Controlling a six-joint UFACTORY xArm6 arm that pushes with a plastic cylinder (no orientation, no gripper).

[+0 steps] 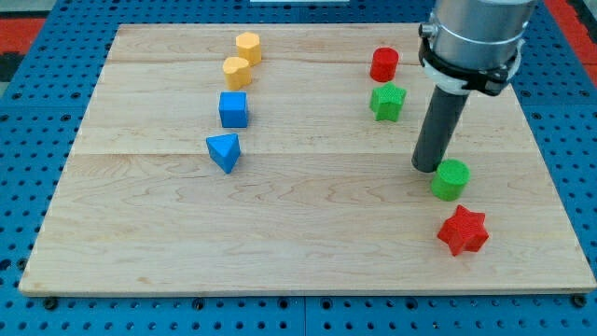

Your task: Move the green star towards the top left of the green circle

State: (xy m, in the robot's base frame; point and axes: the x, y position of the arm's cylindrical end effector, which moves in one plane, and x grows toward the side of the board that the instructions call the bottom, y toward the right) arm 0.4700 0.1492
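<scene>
The green star [387, 101] lies on the wooden board at the view's upper right, just below a red cylinder [383, 64]. The green circle [451, 178] lies lower and further right. My tip [426, 167] rests on the board just left of the green circle, close to or touching it, and below and to the right of the green star.
A red star [463, 231] lies below the green circle. A blue cube [233, 108], a blue triangle [224, 151] and two yellow blocks [247, 47] [236, 72] stand in a column at the view's upper left. The board's right edge [550, 168] is near.
</scene>
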